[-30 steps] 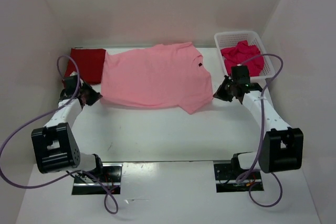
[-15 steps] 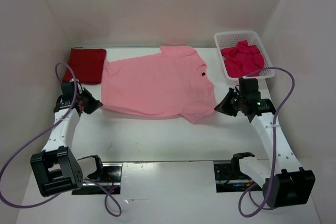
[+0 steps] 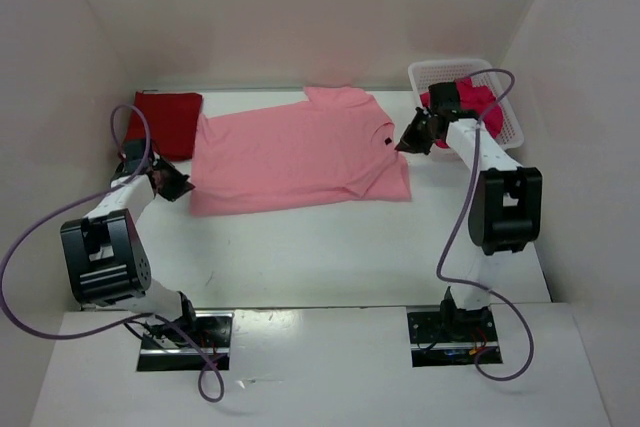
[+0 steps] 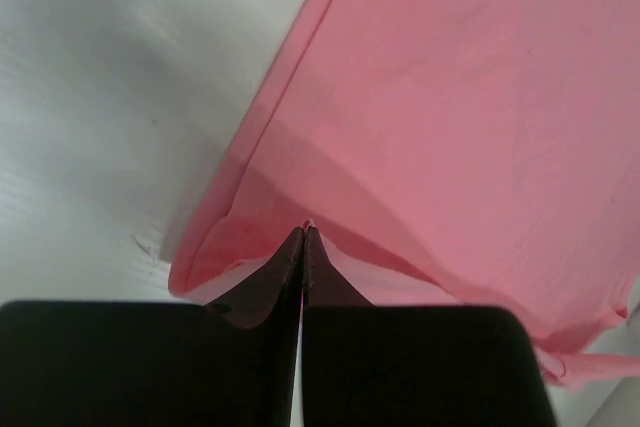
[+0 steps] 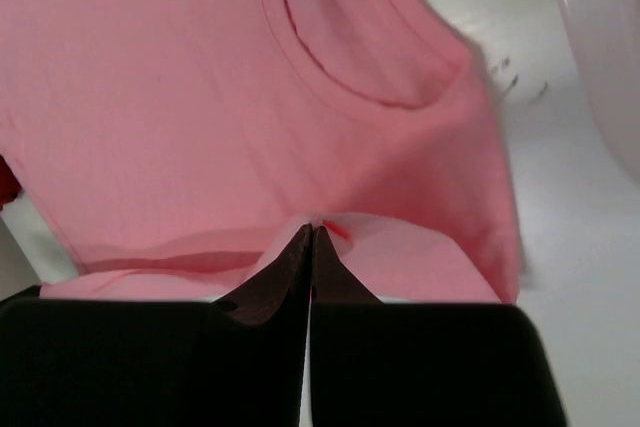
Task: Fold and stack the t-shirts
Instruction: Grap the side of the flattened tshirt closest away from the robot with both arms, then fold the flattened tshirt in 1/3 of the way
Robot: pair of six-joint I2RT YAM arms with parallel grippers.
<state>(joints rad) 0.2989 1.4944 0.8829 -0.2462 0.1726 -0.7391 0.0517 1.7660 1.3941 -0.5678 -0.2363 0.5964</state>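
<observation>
Your left fingers (image 4: 300,247) are closed tight on a pinch of the light pink t-shirt (image 3: 290,152) at its hem end. A small ridge of cloth rises right at their tips. Your right fingers (image 5: 312,237) are closed just as tight on a fold of the same shirt, with the collar a little ahead of their tips. The shirt lies spread on the tabletop (image 3: 320,247), stretched between the two pairs of fingers.

The dark red t-shirt (image 3: 165,122) sits folded just beyond your left fingers. The crimson t-shirt (image 3: 470,102) is bunched in the white basket (image 3: 510,119) just outside your right fingers.

You look to be partway through folding the pink shirt, with stacking not yet begun. Next, move both ends together and keep the cloth taut between them. Lay the held edge down squarely, and only then open the fingers.
</observation>
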